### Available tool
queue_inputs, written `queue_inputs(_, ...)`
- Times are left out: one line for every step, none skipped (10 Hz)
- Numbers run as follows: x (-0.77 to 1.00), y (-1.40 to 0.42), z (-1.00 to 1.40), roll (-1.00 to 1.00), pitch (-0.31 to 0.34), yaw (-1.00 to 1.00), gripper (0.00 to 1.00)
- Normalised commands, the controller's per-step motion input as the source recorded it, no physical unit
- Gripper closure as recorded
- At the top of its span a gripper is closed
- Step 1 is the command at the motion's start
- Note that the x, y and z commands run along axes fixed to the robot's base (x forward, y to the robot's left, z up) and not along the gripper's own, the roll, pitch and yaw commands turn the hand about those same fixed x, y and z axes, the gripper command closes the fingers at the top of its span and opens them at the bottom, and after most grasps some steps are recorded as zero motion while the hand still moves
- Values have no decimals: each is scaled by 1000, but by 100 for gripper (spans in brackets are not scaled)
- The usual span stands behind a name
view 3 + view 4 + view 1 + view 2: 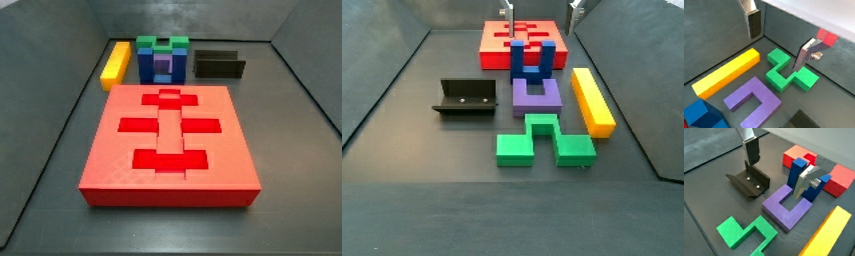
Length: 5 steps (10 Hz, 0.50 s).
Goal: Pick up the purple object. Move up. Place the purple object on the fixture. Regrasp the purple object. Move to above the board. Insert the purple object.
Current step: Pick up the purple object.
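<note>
I read the task as barely begun: nothing is lifted yet, so the pick, the fixture rest, the regrasp, the move over the board and the insertion are all left.

The board [170,140] fills the middle of a side view, its slots all bare. The bin wall [389,85] slopes down the left of a side view, and the dark floor between it and the pieces is wide open, so I have room to swing on that side.

The yellow bar [592,100] lies right of centre in that view, close to the right wall, which pinches that flank. The green block [543,142] sits lower centre, just below the purple object [537,95], which lies flat on the floor at centre with its prongs pointing up the frame toward the blue block [532,62]. The blue block stands upright, touching or nearly touching it, just short of the board's near edge. The fixture [466,97] stands left of centre, apart from the purple object and empty.

The gripper [777,165] hangs above the purple piece, its jaws spread wide and holding nothing; both fingers [751,151] are bare in both wrist views. The blue block is my tightest neighbour going down.
</note>
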Motion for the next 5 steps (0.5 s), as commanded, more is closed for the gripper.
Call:
queue_inputs(0, -34, 0, 0, 0, 0, 0)
queue_inputs(211, -551, -71, 0, -7, -23, 0)
queue_inputs(300, -537, -214, -177, -123, -237, 0)
queue_inputs(49, -457, -414, -220, -269, -311, 0)
queue_inputs(446, -394, -643, -163, -214, -169, 0)
